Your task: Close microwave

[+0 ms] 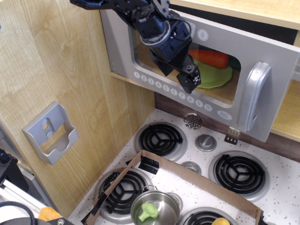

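The microwave (220,56) is a wooden compartment with a wide grey door that stands slightly ajar, its right edge a little out from the cabinet. The door has a clear window, a row of white round buttons (173,92) and a big silver loop handle (253,96) at the right. Through the window I see an orange carrot (212,58) and a green plate (214,76). My black gripper (186,76) rests against the door's front over the window; its fingers look close together and hold nothing.
A grey wall holder (50,132) hangs on the left wooden panel. Below is a white stovetop with black coil burners (161,139). A cardboard frame (197,180) lies on it, with a steel pot (153,209) holding a green piece.
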`<state>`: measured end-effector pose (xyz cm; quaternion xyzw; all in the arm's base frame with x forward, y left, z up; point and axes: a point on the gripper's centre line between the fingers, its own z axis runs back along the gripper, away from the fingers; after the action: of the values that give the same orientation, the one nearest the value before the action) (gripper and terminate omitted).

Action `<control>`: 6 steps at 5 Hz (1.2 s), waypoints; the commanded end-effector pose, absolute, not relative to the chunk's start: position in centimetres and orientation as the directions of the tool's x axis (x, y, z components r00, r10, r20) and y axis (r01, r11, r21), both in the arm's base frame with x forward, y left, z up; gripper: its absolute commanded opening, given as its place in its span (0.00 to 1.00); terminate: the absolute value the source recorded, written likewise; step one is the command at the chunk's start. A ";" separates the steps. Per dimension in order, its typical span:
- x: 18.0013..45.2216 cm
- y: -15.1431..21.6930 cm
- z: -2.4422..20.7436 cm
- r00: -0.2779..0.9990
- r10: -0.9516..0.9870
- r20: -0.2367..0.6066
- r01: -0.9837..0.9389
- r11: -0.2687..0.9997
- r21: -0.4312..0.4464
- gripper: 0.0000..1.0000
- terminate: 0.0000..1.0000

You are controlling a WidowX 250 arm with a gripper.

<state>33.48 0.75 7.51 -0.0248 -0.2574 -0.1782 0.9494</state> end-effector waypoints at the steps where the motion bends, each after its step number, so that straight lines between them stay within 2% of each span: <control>1: 35.7 -0.2 10.4 0.769 -0.374 0.519 0.386 0.918 0.089 1.00 0.00; 3: 36.1 -0.6 11.5 0.764 -0.399 0.507 0.394 0.911 0.123 1.00 0.00; 6: 35.8 -0.8 11.6 0.763 -0.399 0.508 0.384 0.912 0.140 1.00 0.00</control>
<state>35.13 -0.14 8.82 0.0048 -0.2408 -0.2055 0.9486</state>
